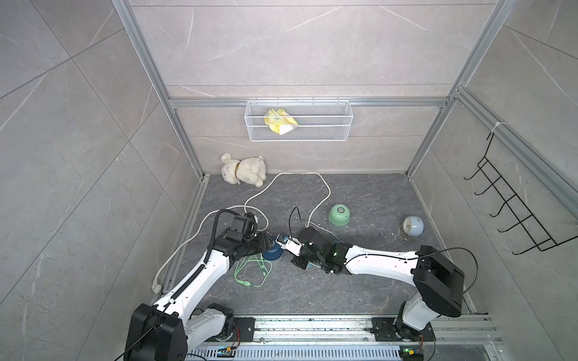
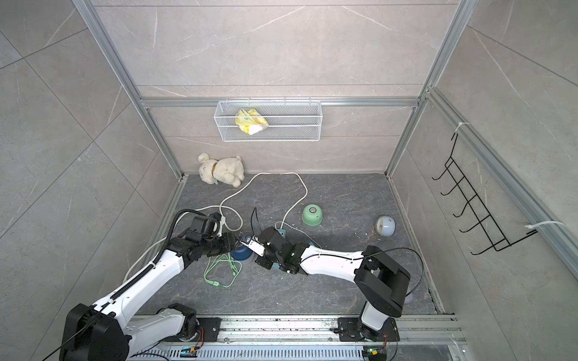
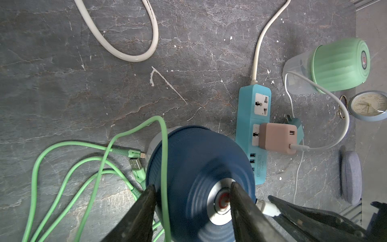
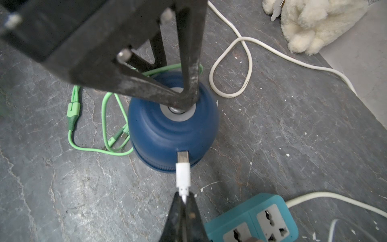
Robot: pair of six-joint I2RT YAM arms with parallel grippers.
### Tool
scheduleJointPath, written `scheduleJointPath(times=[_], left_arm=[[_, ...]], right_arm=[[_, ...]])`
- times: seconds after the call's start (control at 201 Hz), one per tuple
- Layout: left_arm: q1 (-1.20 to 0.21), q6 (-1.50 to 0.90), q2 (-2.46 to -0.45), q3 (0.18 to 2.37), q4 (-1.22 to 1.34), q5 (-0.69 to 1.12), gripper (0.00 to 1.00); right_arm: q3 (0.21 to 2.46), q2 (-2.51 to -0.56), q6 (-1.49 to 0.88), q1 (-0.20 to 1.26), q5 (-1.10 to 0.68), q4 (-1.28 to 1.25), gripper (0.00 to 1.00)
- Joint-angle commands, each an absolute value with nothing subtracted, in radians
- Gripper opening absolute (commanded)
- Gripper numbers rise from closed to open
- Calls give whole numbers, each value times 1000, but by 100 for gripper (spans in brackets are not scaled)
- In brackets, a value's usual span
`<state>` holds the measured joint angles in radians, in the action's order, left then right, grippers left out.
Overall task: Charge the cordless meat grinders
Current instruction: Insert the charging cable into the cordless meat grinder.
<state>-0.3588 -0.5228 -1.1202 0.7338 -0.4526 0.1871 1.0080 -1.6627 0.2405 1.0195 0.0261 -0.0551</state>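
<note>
**White plug held at the navy grinder's port**

The navy grinder [image 4: 167,134] stands upright on the tabletop [image 1: 359,281] between the two arms, its dome on a clear base. I cannot tell what is inside the base.

The left gripper [image 3: 191,186] reaches over the navy grinder with its jaws partly apart. One fingertip [image 4: 189,98] rests on the silver button [image 4: 178,114] and the other sits past the dome's far side, so it clamps nothing.

The right gripper [image 4: 183,197] is pinched tight on the cable just behind the white plug [image 4: 183,174]. The plug's metal tip is at the port low on the navy grinder's side; how deep it sits is unclear.

A green cable [image 3: 62,144] lies coiled just beside the navy grinder on the left arm's side, with one strand across the dome. A blue power strip [image 3: 254,117] lies just beside the grinder on the right arm's side, with a pinkish adapter [image 3: 276,136] plugged into it.

The mint grinder [image 1: 339,215] stands farther back from the navy grinder on the right arm's side, on its own clear cup [image 3: 297,69]. A pale blue clock [image 1: 413,226] lies beyond it.

On the wall behind the navy grinder hangs a wire basket [image 1: 312,137] holding a yellow packet [image 1: 280,121].
</note>
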Motion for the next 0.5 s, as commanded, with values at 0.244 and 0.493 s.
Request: scheduleJointPath(times=[0.244, 0.493], left_arm=[[-353, -494, -1134, 721, -478, 201, 56], [-352, -491, -1138, 719, -478, 201, 55]], right_arm=[[1046, -1695, 247, 1014, 17, -31, 0], [1035, -1687, 253, 1008, 23, -27, 0]])
